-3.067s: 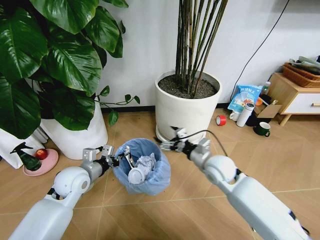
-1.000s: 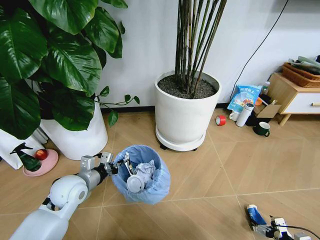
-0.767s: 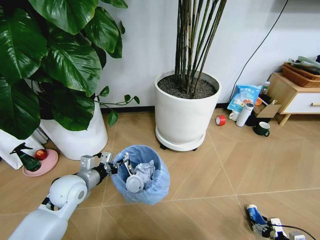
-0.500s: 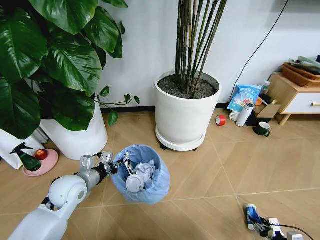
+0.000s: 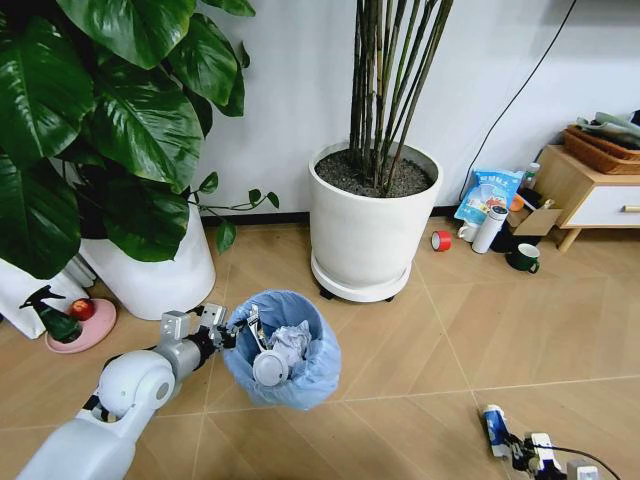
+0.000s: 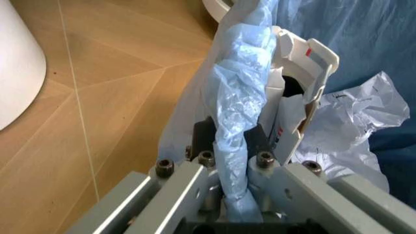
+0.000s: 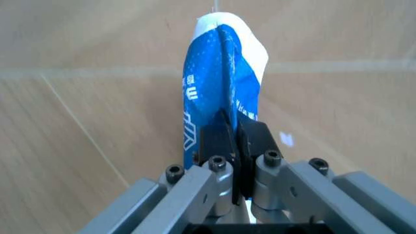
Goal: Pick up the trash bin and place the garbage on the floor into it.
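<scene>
The trash bin (image 5: 300, 375), a small round one lined with a crinkly light-blue bag, is held just above the floor in front of me. My left gripper (image 5: 226, 334) is shut on its left rim. In the left wrist view the left gripper (image 6: 237, 141) pinches the bunched blue bag (image 6: 242, 73). Garbage lies inside: crumpled white paper (image 5: 293, 338) and a white disc (image 5: 270, 368). At the bottom right, low over the floor, my right gripper (image 5: 520, 455) is shut on a blue-white packet (image 5: 492, 428). The right gripper (image 7: 233, 141) clamps that packet (image 7: 217, 73) by its lower edge.
Two big white planters (image 5: 370, 230) (image 5: 160, 270) stand behind the bin. A green spray bottle (image 5: 55, 315) is at the far left. By the wooden cabinet (image 5: 590, 190) sit a dark mug (image 5: 525, 258), a red tape roll (image 5: 442, 240) and a white bottle (image 5: 490, 228).
The right gripper, three seconds ago beside the bin's rim, is now down at the bottom right with the packet. Over the last second it edged left. Left arm and bin stayed still.
</scene>
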Available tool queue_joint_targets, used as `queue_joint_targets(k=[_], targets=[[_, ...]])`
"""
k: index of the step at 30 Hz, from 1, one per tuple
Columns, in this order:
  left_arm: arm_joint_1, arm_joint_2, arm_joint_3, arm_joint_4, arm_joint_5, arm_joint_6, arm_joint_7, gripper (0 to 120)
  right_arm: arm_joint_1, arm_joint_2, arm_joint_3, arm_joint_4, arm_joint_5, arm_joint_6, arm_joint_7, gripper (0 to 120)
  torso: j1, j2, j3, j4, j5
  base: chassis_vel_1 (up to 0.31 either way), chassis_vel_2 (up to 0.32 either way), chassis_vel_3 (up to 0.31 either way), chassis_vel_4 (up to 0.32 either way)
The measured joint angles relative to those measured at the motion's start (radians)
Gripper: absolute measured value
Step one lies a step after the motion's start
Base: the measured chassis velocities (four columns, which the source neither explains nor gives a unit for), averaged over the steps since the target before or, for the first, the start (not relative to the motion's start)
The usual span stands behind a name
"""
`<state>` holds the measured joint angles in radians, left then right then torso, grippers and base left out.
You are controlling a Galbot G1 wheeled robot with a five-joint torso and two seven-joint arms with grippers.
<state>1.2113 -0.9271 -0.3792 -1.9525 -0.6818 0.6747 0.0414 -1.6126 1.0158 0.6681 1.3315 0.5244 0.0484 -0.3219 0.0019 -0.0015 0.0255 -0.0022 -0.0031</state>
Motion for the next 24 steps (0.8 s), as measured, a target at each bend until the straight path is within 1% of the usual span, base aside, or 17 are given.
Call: queue_joint_targets(k=[2,3,5,8,9,11,14,15,17,19,20,24], targets=[[0.002,-0.003,0.0,-0.001,0.0,0.0,0.0,0,-0.002,-0.003,0.007,0.044,0.005,-0.004,0.006,0,0.0,0.0,0.0,0.0,0.0,0.0,0.0,0.0,0.0],[0.003,-0.005,0.0,-0.004,0.0,0.0,-0.002,0,0.0,-0.005,0.015,0.088,0.006,-0.006,0.01,0,0.0,0.0,0.0,-0.0001,0.0,0.0,0.0,0.0,0.0],[0.003,-0.006,0.0,-0.005,0.0,0.0,-0.003,0,0.003,-0.008,0.019,0.11,0.005,-0.006,0.012,0,0.0,0.0,0.0,-0.0001,0.0,0.0,0.0,0.0,0.0],[0.006,-0.008,0.0,-0.01,0.0,0.0,-0.008,0,0.02,-0.02,0.031,0.213,-0.001,-0.012,0.023,0,0.0,0.0,0.0,-0.0002,0.0,0.0,0.0,0.0,0.0],[0.006,-0.008,0.0,-0.01,0.0,0.0,-0.008,0,0.02,-0.02,0.031,0.213,-0.001,-0.012,0.023,0,0.0,0.0,0.0,-0.0002,0.0,0.0,0.0,0.0,0.0],[0.008,-0.008,-0.003,-0.011,0.0,0.0,-0.009,0,0.043,-0.03,0.029,0.314,0.003,-0.036,0.042,0,0.0,0.0,0.0,0.0001,-0.0003,0.0,0.0,0.0,0.0],[0.008,-0.01,-0.004,-0.011,0.0,0.0,-0.01,0,0.079,-0.044,-0.002,0.426,0.007,-0.076,0.064,0,0.0,0.0,0.0,0.0001,0.0001,0.0,0.0,0.0,0.0],[0.008,-0.01,-0.004,-0.011,0.0,0.0,-0.01,0,0.079,-0.044,-0.002,0.426,0.007,-0.076,0.064,0,0.0,0.0,0.0,0.0001,0.0001,0.0,0.0,0.0,0.0],[0.005,-0.013,-0.004,-0.011,0.0,0.0,-0.01,0,0.116,-0.058,-0.037,0.502,0.006,-0.105,0.074,0,0.0,0.0,0.0,0.0001,-0.0004,0.0,0.0,0.0,0.0],[0.003,-0.016,-0.003,-0.011,0.0,0.0,-0.011,0,0.146,-0.07,-0.069,0.547,0.005,-0.121,0.081,0,0.0,0.0,0.0,0.0,0.0001,0.0,0.0,0.0,0.0],[0.003,-0.016,-0.003,-0.011,0.0,0.0,-0.011,0,0.146,-0.07,-0.069,0.547,0.005,-0.121,0.081,0,0.0,0.0,0.0,0.0,0.0001,0.0,0.0,0.0,0.0],[0.001,-0.019,-0.001,-0.003,0.001,0.0,-0.011,0,0.242,-0.115,-0.169,0.631,0.029,-0.157,0.109,0,0.0,0.0,0.0,-0.0001,0.0,0.0,0.0,0.0,0.0]])
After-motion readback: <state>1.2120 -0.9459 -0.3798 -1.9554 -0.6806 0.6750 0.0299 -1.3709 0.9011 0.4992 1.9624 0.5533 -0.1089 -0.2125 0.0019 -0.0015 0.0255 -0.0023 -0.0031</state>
